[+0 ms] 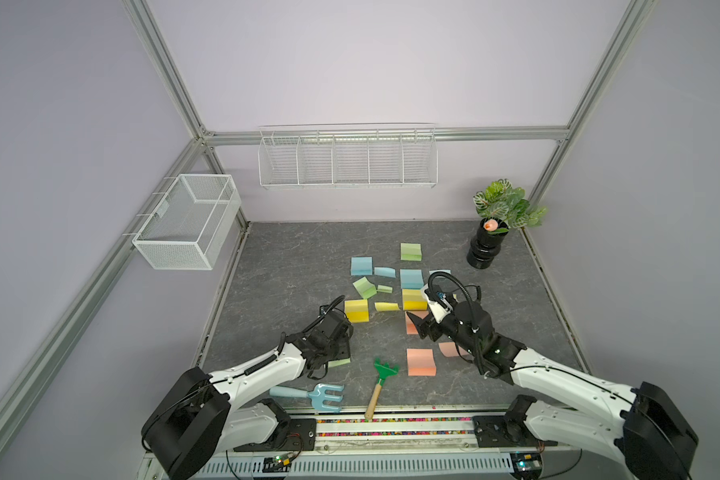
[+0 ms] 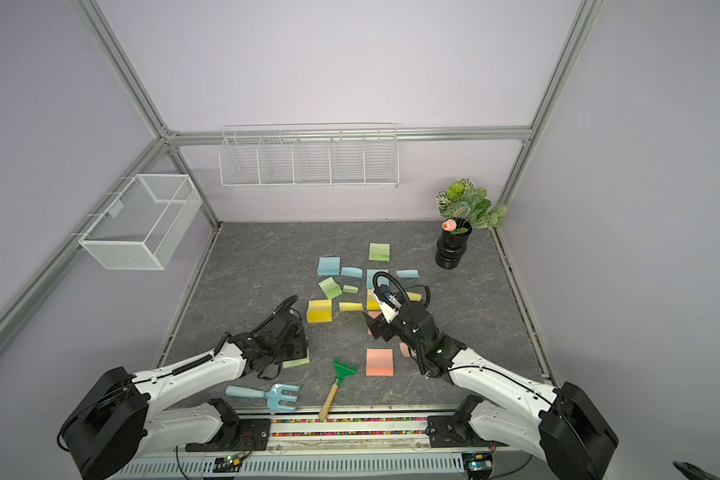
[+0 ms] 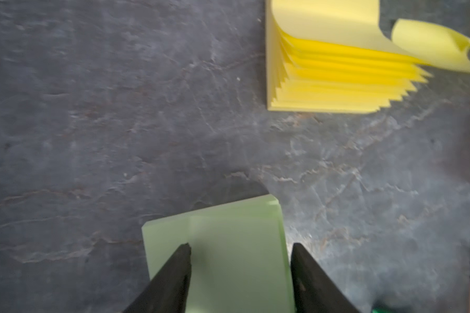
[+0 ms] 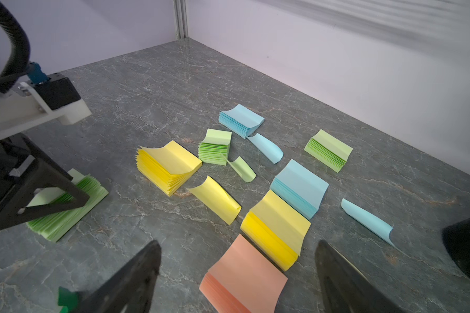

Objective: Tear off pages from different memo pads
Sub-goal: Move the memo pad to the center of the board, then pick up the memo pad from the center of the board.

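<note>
Several memo pads lie on the grey table (image 1: 275, 291) in green, blue, yellow and salmon. My left gripper (image 3: 241, 245) is open low over a green pad (image 3: 228, 257) at the near left (image 1: 341, 362). One finger rests on its top sheet and the other stands at its edge. My right gripper (image 4: 238, 244) hangs open above a salmon pad (image 4: 244, 276), with a yellow pad (image 4: 277, 225) just beyond. Curled loose pages lie among the pads: yellow (image 4: 215, 199), green (image 4: 243, 168) and two blue (image 4: 266, 147) (image 4: 366, 220).
A blue garden fork (image 1: 308, 395) and a green rake (image 1: 381, 382) lie near the front edge. A second salmon pad (image 1: 420, 361) sits beside the right arm. A potted plant (image 1: 487, 245) stands at the back right. Wire baskets (image 1: 188, 220) (image 1: 346, 158) hang on the walls.
</note>
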